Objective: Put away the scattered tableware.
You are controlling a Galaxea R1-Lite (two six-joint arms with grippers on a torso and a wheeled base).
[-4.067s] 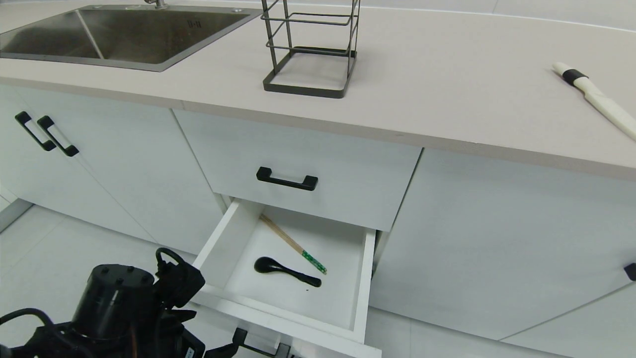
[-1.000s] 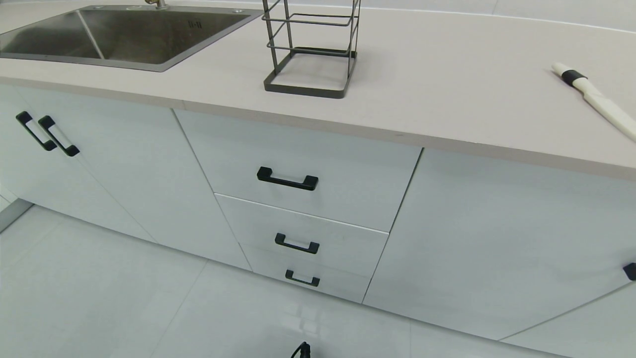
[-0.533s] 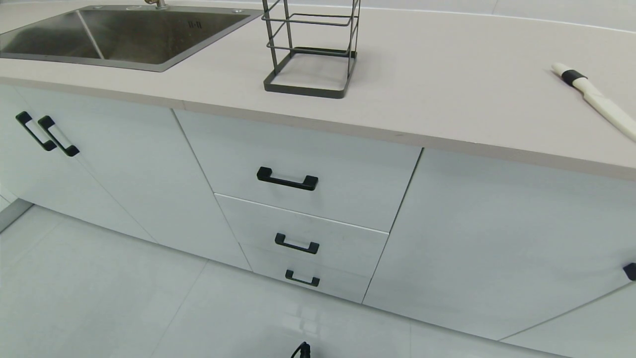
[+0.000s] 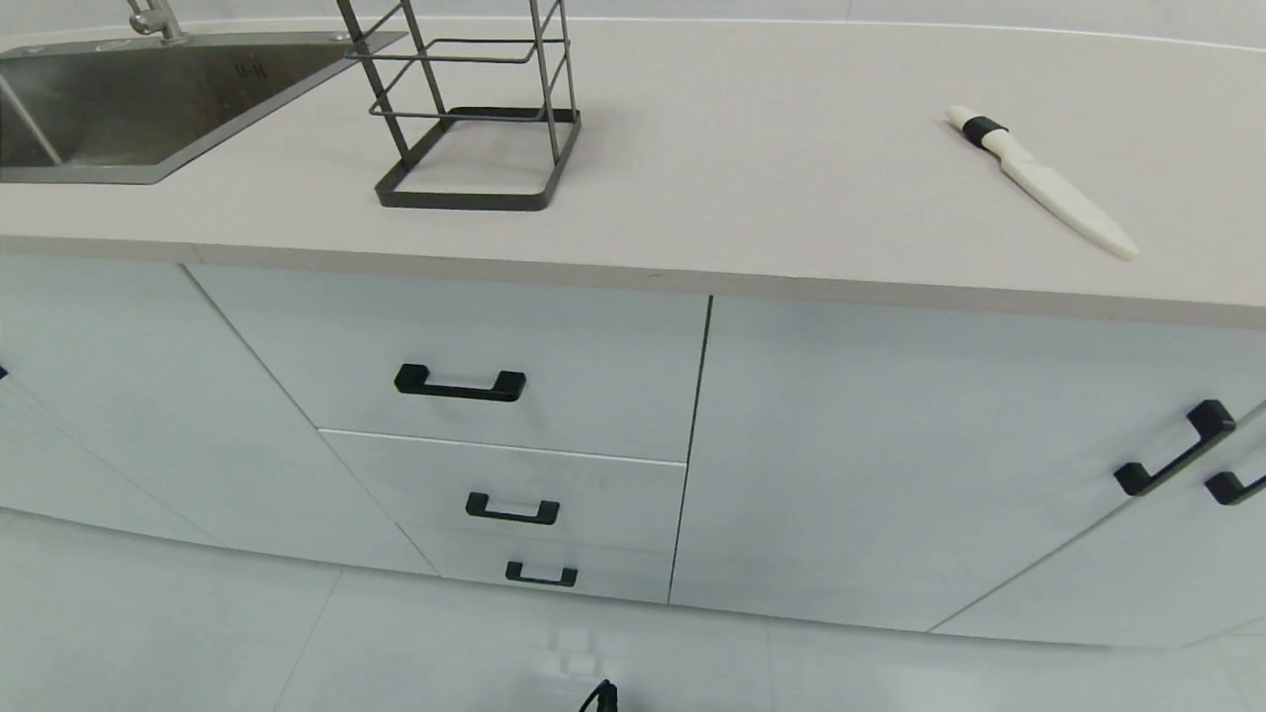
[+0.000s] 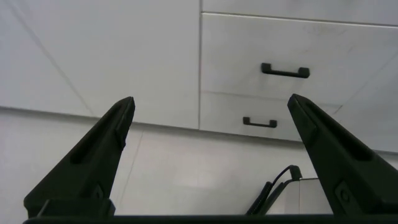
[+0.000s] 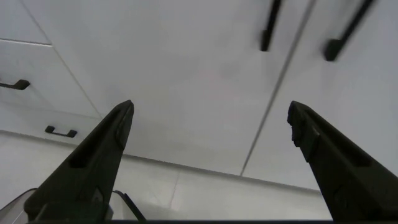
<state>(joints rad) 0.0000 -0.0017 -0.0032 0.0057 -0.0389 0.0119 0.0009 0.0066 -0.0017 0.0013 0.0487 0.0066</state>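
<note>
A white knife (image 4: 1043,184) with a black band near its handle end lies on the beige countertop (image 4: 752,178) at the right. The three drawers below are closed, their black handles (image 4: 460,384) stacked one above the other. My left gripper (image 5: 211,102) hangs low in front of the cabinets, open and holding nothing, facing the lower drawer handles (image 5: 285,71). My right gripper (image 6: 211,106) is also open and holds nothing, facing white cabinet doors with two black handles (image 6: 268,28).
An empty dark wire rack (image 4: 465,109) stands on the counter left of centre. A steel sink (image 4: 119,94) sits at the far left. Cabinet door handles (image 4: 1177,450) show at the lower right. Pale tiled floor (image 4: 297,643) lies below.
The open drawer holding chopsticks and a black spoon has been shut, and the left arm has left the head view. Since half a second ago the camera has turned right, shifting everything leftward.
</note>
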